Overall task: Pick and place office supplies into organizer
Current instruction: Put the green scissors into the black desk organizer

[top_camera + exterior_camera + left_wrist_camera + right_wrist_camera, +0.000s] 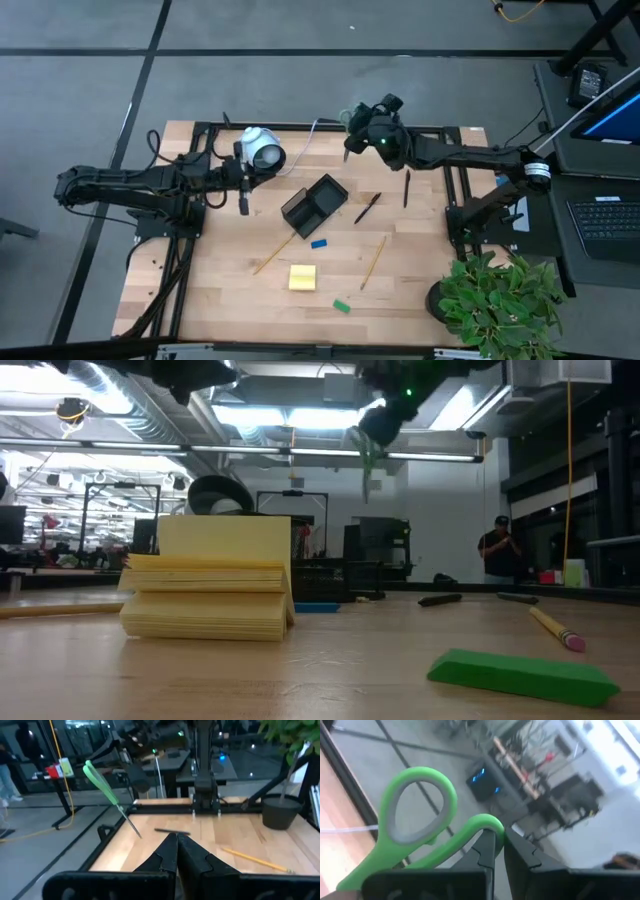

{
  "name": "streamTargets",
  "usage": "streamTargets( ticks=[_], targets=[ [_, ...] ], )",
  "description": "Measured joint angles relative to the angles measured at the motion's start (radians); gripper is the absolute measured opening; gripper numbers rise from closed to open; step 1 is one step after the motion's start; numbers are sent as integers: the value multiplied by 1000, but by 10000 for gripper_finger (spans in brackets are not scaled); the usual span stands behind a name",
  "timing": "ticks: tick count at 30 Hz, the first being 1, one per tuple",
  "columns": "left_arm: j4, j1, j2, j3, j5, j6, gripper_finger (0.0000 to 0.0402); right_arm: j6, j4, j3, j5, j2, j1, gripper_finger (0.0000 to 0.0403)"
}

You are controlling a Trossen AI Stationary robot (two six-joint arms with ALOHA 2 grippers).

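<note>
Green-handled scissors (420, 835) pinched by right gripper (350, 133) at handle, dangling above table, upper centre of high view. Rigid, light, likely to swing; handle grip suits. Organizer (314, 203) centre. Left gripper (243, 205) closed, empty, centre-left.

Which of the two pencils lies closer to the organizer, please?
The pencil left of the sticky-note pad; its upper end nearly reaches the organizer. The other pencil lies further right.
</note>
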Motion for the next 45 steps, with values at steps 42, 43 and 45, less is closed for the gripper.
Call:
streamTargets(
  ticks=[42,43,45],
  targets=[
    [444,-1,498,294,-250,146,136,-553,503,0,-143,50,215,22],
    [442,-2,492,294,-257,153,136,-553,504,0,-145,50,215,22],
    [443,0,479,294,-269,163,136,-553,505,0,-151,50,217,22]
  ],
)
